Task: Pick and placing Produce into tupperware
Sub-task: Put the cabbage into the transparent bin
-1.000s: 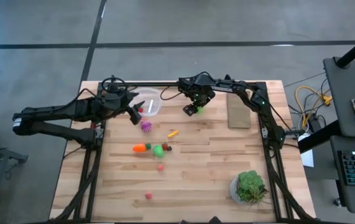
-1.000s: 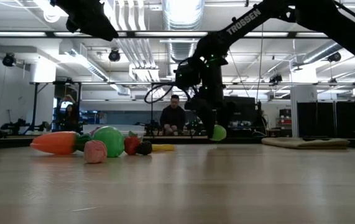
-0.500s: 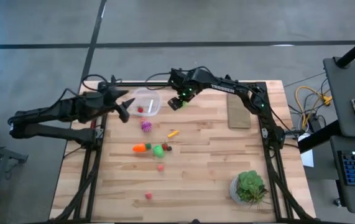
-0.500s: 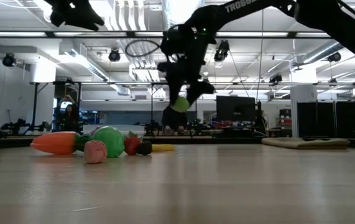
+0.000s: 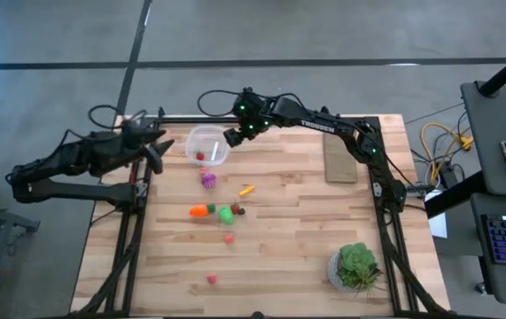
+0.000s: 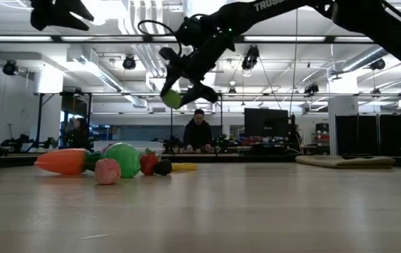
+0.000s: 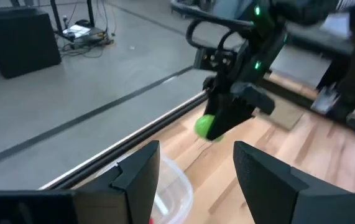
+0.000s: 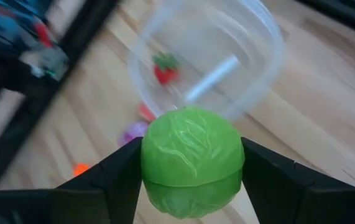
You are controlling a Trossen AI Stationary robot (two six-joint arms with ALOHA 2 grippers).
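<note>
1. Hanging clamped between the two dark fingers of the right gripper (image 8: 193,180), a round green ribbed toy vegetable ball (image 8: 191,160) sits in the air just beside the clear round plastic tupperware bowl (image 5: 206,144), on the side facing the flat tan rectangular board (image 5: 339,161).
2. The bowl stands near the table's far edge and already holds one small red strawberry-like piece (image 8: 163,70).
3. Judged from the wrist view, the ball is not yet squarely over the bowl's opening; letting go now could drop it on the rim or outside, and a round ball would likely roll across the wooden table (image 5: 297,239).
4. The bowl looks light, so a descending finger that clips its wall could tip it or push it toward the table edge.
5. The left gripper (image 5: 155,149) hangs in the air on the bowl's opposite side, away from the board, its fingers apart and holding nothing; the two arms are close enough here that a sideways drift could bring them together.
6. On the near side of the bowl lie a purple bumpy cluster (image 5: 208,179), a yellow-orange bit (image 5: 246,189), an orange carrot (image 5: 200,211), a second green ball (image 5: 226,213) and two small red pieces (image 5: 229,238), farther out.
</note>
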